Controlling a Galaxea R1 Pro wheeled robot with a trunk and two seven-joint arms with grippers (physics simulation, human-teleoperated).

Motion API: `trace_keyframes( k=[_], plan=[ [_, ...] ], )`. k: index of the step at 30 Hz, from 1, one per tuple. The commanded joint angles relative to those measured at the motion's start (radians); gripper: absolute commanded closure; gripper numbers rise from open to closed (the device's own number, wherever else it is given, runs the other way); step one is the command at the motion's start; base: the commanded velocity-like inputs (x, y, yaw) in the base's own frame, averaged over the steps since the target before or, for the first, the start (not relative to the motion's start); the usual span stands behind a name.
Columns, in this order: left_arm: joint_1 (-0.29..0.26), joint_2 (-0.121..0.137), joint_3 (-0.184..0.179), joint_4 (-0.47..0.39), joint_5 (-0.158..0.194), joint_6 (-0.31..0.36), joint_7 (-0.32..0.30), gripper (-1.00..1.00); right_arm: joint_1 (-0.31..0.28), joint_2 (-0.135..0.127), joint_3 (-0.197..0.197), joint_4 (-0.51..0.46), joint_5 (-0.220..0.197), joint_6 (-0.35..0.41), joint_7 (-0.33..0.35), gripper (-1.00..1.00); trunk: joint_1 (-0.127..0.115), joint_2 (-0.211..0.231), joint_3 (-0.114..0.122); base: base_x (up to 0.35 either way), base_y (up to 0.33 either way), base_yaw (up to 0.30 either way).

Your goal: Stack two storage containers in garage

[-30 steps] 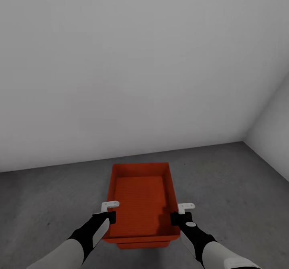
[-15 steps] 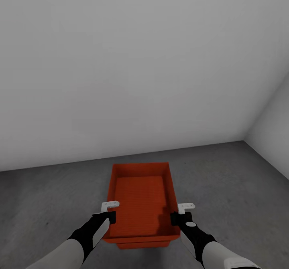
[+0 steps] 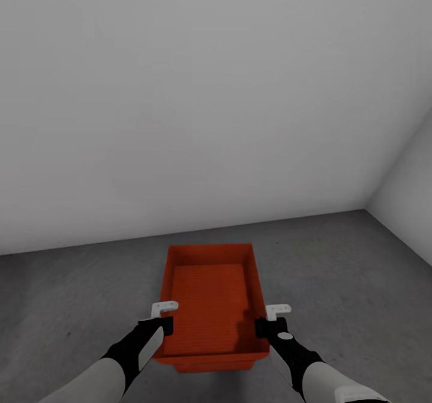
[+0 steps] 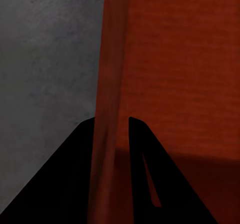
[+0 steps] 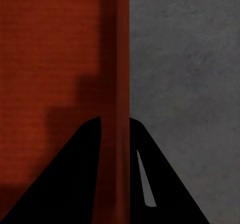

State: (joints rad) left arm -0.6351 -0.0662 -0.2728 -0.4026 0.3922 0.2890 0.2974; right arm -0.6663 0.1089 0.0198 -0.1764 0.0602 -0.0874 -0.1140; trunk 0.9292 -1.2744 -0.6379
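Note:
An orange-red storage container (image 3: pixel 210 295) sits low over the dark grey garage floor (image 3: pixel 348 271), held between my two arms. Its left wall (image 4: pixel 112 58) runs between the black fingers of my left gripper (image 3: pixel 157 325) (image 4: pixel 111 120), which is shut on it. My right gripper (image 3: pixel 264 326) (image 5: pixel 115 119) is shut the same way on the right wall (image 5: pixel 120 43). The bin is empty, with a ribbed bottom. A narrower orange-red edge (image 3: pixel 213 366) shows just under its near rim; I cannot tell whether it is a second container or this bin's own base.
A plain white-grey wall (image 3: pixel 180 121) stands close behind the container. A second wall (image 3: pixel 414 199) meets it at a corner on the right. Speckled concrete floor spreads to both sides of the bin.

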Motion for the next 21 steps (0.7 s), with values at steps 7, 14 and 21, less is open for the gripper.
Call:
trace_keyframes(
  k=[7, 14, 21],
  plan=[
    [-0.001, 0.003, 0.035, -0.004, -0.029, -0.047, 0.014, 1.0, 0.0, -0.015, -0.001, 0.003, 0.004, -0.004, -0.052, 1.0, 0.027, -0.05, -0.023, 0.0, 0.0, 0.0],
    [-0.001, 0.003, 0.035, -0.004, -0.027, -0.047, 0.014, 1.0, 0.0, -0.015, -0.001, 0.003, 0.004, -0.005, -0.052, 1.0, 0.054, -0.099, -0.045, 0.0, 0.0, 0.0],
    [-0.001, 0.003, 0.035, -0.004, -0.028, -0.047, 0.014, 1.0, 0.0, -0.015, -0.001, 0.003, 0.004, -0.003, -0.052, 1.0, 0.077, -0.141, -0.064, 0.0, 0.0, 0.0]
  ],
)
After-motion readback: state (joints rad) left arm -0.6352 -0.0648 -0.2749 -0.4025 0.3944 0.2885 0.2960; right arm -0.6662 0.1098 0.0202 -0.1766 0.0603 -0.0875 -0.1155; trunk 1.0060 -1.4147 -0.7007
